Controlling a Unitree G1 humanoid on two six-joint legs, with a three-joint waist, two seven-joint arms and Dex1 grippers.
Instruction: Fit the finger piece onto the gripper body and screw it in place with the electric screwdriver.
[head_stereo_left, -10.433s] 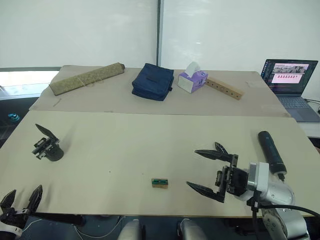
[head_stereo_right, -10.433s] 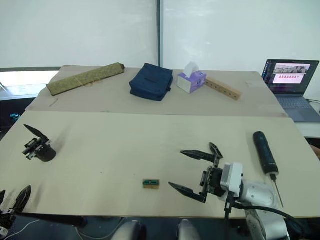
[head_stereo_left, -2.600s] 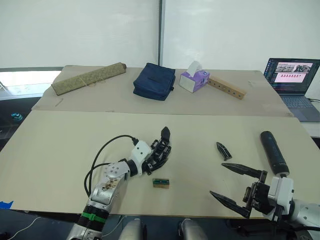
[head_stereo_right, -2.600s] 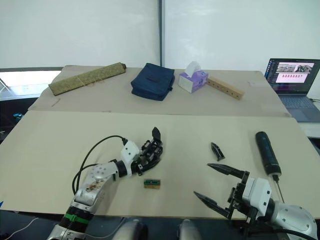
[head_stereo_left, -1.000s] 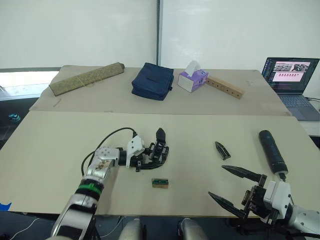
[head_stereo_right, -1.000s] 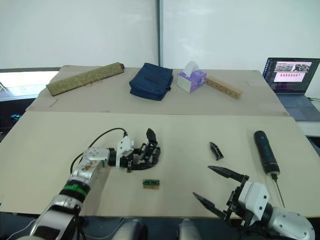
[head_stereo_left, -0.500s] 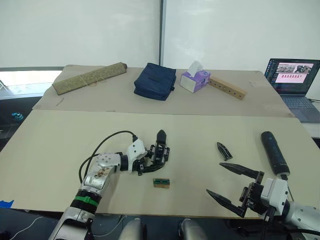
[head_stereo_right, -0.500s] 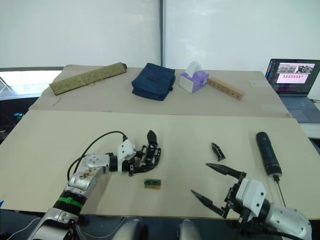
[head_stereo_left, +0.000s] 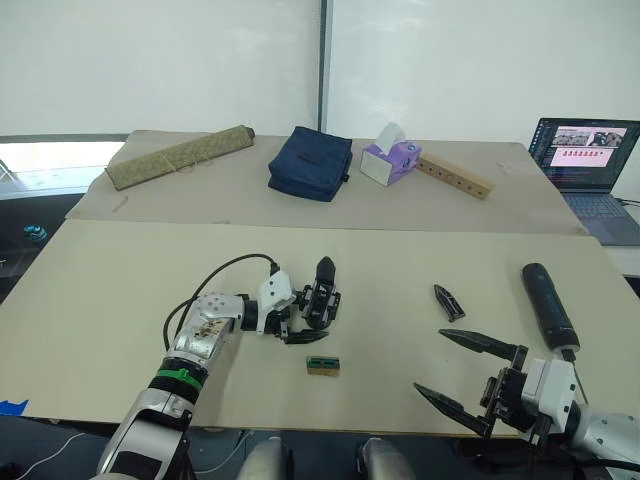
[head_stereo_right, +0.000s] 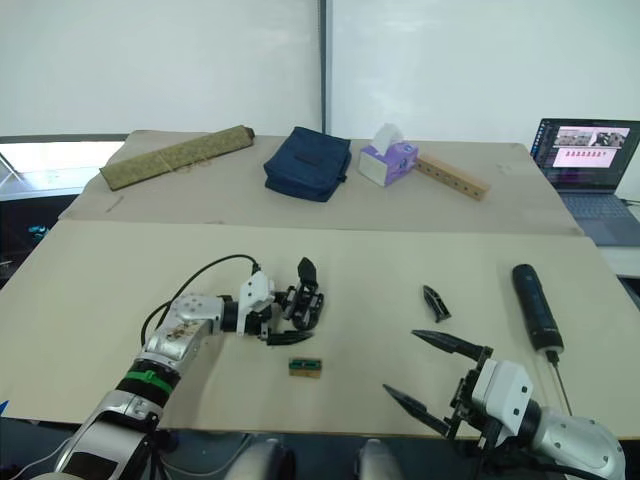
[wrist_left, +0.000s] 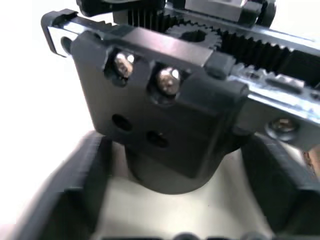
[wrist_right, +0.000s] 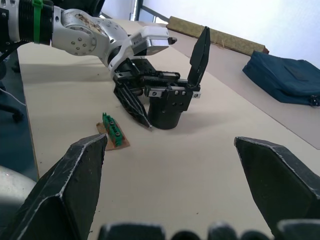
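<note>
The left gripper (head_stereo_right: 288, 322) has its jaws spread on either side of the gripper body (head_stereo_right: 304, 303), which stands upright on its round base near the middle of the table (head_stereo_left: 120, 270), its one pointed finger sticking up; whether the fingers press on it I cannot tell. The right gripper (head_stereo_left: 463, 383) hovers at the table's near edge, jaws wide apart and holding nothing. Between the two lie a small green-and-tan block (head_stereo_left: 320, 365) and, farther right, the finger piece (head_stereo_left: 445, 301). The electric screwdriver (head_stereo_left: 543, 304) lies near the right edge.
</note>
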